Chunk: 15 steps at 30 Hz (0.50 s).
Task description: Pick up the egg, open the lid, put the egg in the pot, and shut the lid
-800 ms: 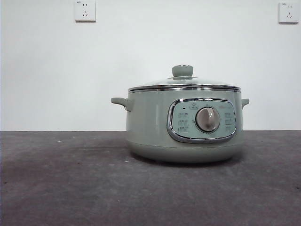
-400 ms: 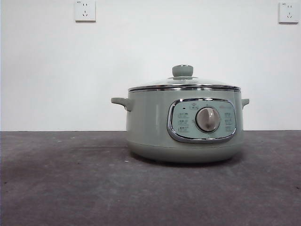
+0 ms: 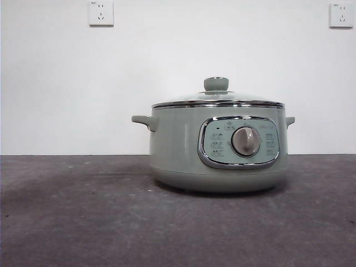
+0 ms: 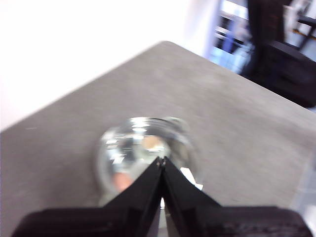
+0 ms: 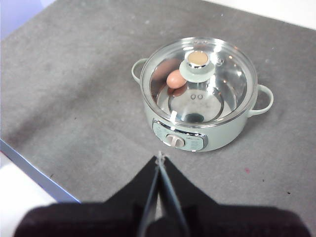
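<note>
Grey, faintly speckled tabletop across the foreground of the front view, matte and lightly scuffed. Standing on it, right of centre: squat sage-green pot, chrome-framed control panel and silver dial facing forward, small handles jutting out at either side. Seated on the pot's rim: clear glass lid with chrome edge and green knob. Behind, plain white wall with two sockets high up, one near each top corner.

From the right wrist view, looking down: right gripper raised above the table, black jaws pressed together to a point, holding nothing. Just past the tips, clear of them, the pot with its dial side nearest the gripper. Through the closed lid, reddish-brown egg lying inside on the pot's floor, beside and partly under the knob. Beyond the pot, more grey table and a strip of white wall.

From the left wrist view, blurred: left gripper also pinched shut and empty, hanging above the lid, seen only as a shiny round smear. Past it, grey table, bright white wall, and dark equipment off the table's far corner, too blurred to identify.
</note>
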Each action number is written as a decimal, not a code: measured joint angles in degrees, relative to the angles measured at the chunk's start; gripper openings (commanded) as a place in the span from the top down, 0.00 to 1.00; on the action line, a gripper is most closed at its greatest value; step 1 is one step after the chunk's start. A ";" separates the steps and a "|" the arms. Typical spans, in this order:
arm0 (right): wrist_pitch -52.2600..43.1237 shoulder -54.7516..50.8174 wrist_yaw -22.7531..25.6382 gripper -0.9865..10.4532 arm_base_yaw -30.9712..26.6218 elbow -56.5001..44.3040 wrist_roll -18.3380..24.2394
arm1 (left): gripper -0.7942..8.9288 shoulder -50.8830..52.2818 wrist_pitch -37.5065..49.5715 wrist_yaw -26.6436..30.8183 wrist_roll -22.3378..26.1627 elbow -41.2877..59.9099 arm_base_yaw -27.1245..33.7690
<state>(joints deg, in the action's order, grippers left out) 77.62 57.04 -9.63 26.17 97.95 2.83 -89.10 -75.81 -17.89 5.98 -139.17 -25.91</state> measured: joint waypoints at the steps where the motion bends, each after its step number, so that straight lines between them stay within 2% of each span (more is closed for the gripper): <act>1: 0.00 0.61 0.02 0.91 0.00 0.00 0.00 | 0.92 0.76 0.00 0.24 0.39 0.00 1.62; 5: 0.00 3.50 0.07 0.91 0.00 0.00 0.00 | 0.92 5.33 0.02 0.13 2.45 0.11 6.32; 9: 0.00 7.93 0.20 0.91 0.00 0.00 0.00 | 0.92 12.63 2.45 -0.63 4.57 6.29 16.33; 12: 0.00 11.19 0.20 0.91 0.00 0.00 0.00 | 0.92 20.96 15.41 -4.87 6.12 21.03 22.67; 15: 0.00 13.99 0.20 0.91 0.00 0.00 0.00 | 0.92 32.13 32.00 -5.31 6.95 40.79 26.21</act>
<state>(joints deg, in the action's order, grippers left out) 77.62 71.02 -9.43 26.17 97.95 2.83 -56.97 -43.81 -23.20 12.93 -98.39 0.30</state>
